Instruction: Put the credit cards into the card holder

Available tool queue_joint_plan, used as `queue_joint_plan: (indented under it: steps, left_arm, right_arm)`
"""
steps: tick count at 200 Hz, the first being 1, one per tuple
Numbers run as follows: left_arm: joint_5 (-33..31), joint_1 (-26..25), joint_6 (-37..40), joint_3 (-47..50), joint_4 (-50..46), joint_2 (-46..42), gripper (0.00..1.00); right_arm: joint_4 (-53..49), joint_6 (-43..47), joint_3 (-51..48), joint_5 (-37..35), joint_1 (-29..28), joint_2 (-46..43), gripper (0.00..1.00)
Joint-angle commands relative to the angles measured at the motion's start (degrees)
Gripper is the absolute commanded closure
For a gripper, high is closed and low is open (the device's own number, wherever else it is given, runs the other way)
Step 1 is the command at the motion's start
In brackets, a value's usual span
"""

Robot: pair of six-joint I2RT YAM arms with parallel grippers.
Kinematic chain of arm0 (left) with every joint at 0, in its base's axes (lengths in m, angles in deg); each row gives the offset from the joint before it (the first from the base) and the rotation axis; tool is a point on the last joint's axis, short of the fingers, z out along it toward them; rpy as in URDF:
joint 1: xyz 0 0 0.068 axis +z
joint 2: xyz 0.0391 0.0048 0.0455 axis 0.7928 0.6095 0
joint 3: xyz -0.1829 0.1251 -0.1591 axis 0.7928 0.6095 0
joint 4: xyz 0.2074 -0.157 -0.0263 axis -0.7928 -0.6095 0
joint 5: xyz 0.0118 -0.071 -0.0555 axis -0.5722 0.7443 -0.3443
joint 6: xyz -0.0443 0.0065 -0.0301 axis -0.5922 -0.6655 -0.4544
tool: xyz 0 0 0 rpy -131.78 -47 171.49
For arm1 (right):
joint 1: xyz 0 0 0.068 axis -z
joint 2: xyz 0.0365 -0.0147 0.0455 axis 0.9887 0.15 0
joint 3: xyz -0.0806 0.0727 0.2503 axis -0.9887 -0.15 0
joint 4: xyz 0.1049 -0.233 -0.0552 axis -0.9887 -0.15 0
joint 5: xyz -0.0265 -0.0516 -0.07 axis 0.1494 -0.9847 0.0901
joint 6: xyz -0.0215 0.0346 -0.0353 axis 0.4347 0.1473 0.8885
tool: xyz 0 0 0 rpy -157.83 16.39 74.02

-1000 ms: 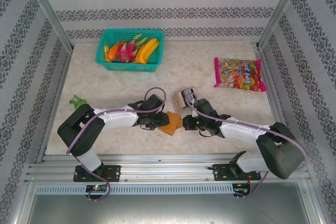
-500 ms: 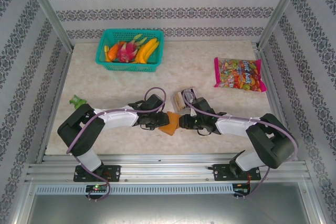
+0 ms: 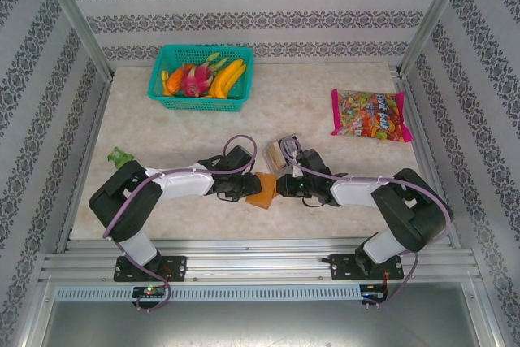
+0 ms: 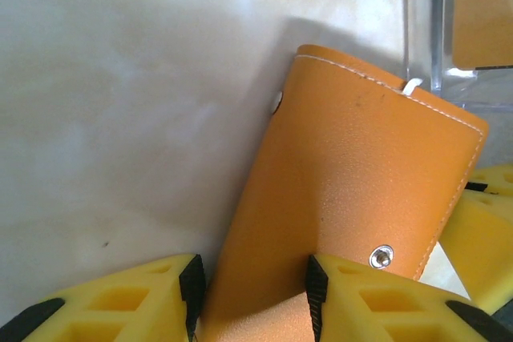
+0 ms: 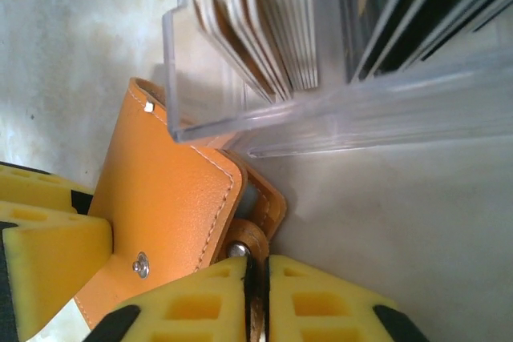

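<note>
My left gripper [image 4: 252, 298] is clamped on the orange leather-look card holder [image 4: 353, 182]; yellow foam pads [image 4: 120, 306] sit either side of its near end, and the folded body runs away from me, tilted right; two metal snaps show on the outer face. A tiny white bit pokes out at the holder's far edge; too small to tell what it is. My right gripper [image 5: 256, 278] is nearly closed, pinching a thin leather flap at the holder's edge; pads almost touch, w/ just the strip between them. From the top cam the holder lies mid-table toward the near edge, left gripper on its left side, right gripper on its right. The clear plastic box [image 5: 361, 110] stands just beyond the holder; its corner overlaps the holder's far corner in the right wrist view; can't tell if they touch. The credit cards [image 5: 272, 30] stand upright in the box, pale ones in one compartment, dark ones in the next. Pale marble-look table [image 3: 325, 95]; teal fruit basket [image 3: 166, 91] far left; candy bag [image 3: 370, 115] far right, both well apart from the holder.
</note>
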State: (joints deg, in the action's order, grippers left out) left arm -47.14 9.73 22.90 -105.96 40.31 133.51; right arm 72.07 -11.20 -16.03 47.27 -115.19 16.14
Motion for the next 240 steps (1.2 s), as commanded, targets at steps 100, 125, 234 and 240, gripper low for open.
queue_joint_plan:
  steps: [100,125,234,240]
  left_arm:
    - [-0.4,0.2,0.1,1.4,-1.3,4.4,0.56]
    - [0.0,0.2,-0.4,1.9,-0.2,4.9,0.56]
    - [0.9,0.2,-0.2,1.7,-0.1,5.4,0.56]
    - [1.1,0.2,-0.2,1.6,0.1,5.4,0.56]
  right_arm:
    - [9.7,0.5,-11.9,-0.9,0.6,-13.2,1.00]
    - [10.9,1.6,-13.5,-0.2,0.5,-15.8,1.00]
    - [11.7,13.5,-9.7,11.8,-1.2,-13.3,0.99]
    - [9.8,14.2,-7.3,11.9,-1.2,-12.4,0.95]
